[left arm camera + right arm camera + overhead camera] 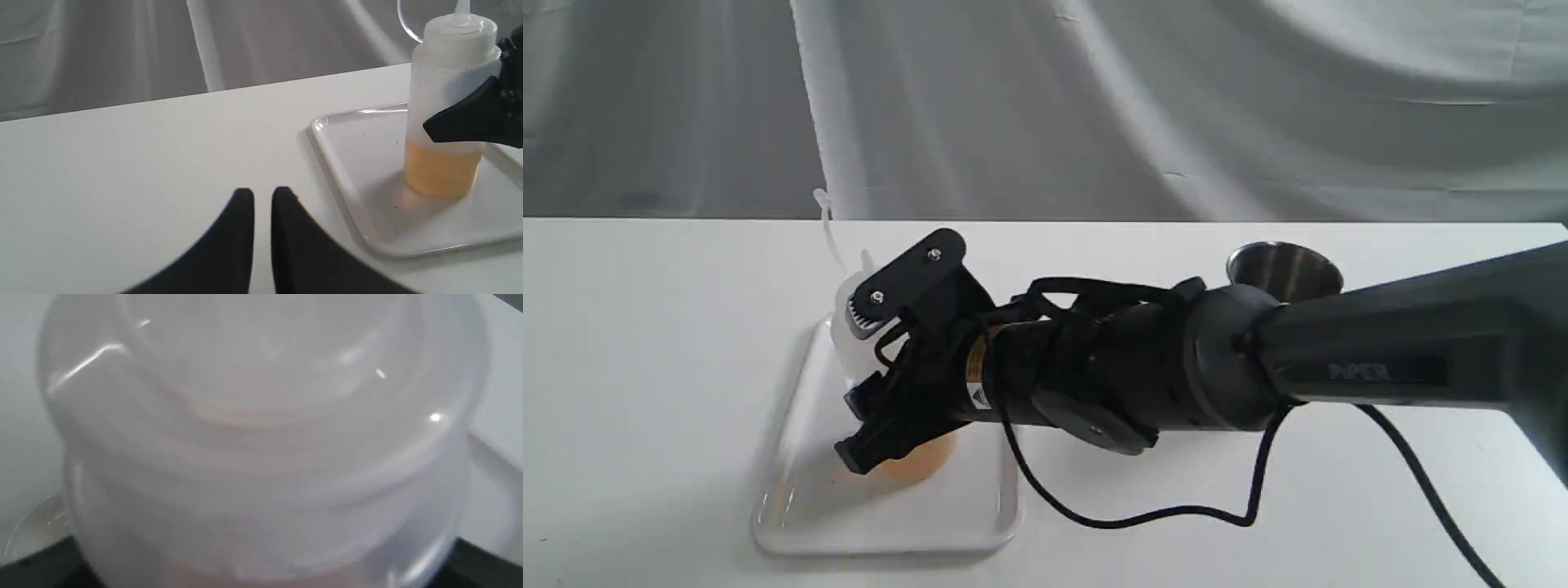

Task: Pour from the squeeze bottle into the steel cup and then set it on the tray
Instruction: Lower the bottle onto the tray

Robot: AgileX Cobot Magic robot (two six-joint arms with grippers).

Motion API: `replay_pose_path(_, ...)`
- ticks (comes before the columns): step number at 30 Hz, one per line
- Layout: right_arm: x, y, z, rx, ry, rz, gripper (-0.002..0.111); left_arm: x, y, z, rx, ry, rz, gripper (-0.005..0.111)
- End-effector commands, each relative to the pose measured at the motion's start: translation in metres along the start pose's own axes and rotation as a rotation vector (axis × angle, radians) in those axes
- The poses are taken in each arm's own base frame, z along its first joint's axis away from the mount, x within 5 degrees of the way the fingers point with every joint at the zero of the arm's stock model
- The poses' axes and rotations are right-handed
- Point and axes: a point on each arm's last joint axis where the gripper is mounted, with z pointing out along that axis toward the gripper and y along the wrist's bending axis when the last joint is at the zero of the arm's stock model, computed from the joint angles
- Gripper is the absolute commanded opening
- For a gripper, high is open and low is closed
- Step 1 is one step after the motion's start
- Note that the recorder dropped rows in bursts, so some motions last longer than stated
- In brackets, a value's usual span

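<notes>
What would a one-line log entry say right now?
squeeze bottle upright on tray | right gripper around it | left gripper nearly shut, empty | steel cup upright, off tray

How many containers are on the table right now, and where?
2. The squeeze bottle stands on the tray; the steel cup sits behind the right arm, which may hide others.

From here I read the bottle (445, 102) as translucent white, its liquid (441, 171) amber-orange. The tray (347, 163) is glossy white and the cup (1286, 265) brushed silver-grey. The right claw (854, 384) and left claw (262, 194) are matte black. The counter (645, 367) is plain white, and the cloth (1045, 106) is pale grey.
</notes>
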Motion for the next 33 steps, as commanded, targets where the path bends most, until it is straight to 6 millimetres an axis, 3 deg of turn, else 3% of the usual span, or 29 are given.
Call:
replay_pose_path(1, -0.009, 0.000, -0.003, -0.011, -0.049, -0.016, 0.038, 0.001, 0.000, 0.000, 0.002, -0.007, -0.001, 0.008)
replay_pose_path(3, -0.009, 0.000, -0.003, -0.011, -0.049, -0.016, 0.041, 0.001, 0.000, 0.000, 0.002, -0.007, -0.001, 0.008)
replay_pose_path(8, -0.008, 0.000, -0.003, -0.010, -0.048, -0.020, 0.071, 0.001, 0.000, 0.000, 0.002, -0.007, -0.001, 0.008)
replay_pose_path(13, -0.008, 0.000, -0.003, -0.009, -0.046, -0.017, 0.086, 0.001, 0.000, 0.000, 0.002, -0.007, -0.001, 0.008)
replay_pose_path(23, -0.011, -0.001, -0.005, -0.003, -0.044, -0.016, 0.089, 0.001, 0.000, 0.000, 0.002, -0.007, -0.001, 0.008)
replay_pose_path(33, -0.038, -0.009, -0.040, 0.061, -0.028, -0.014, 0.089, 0.001, 0.000, 0.000, 0.002, -0.007, -0.001, 0.008)
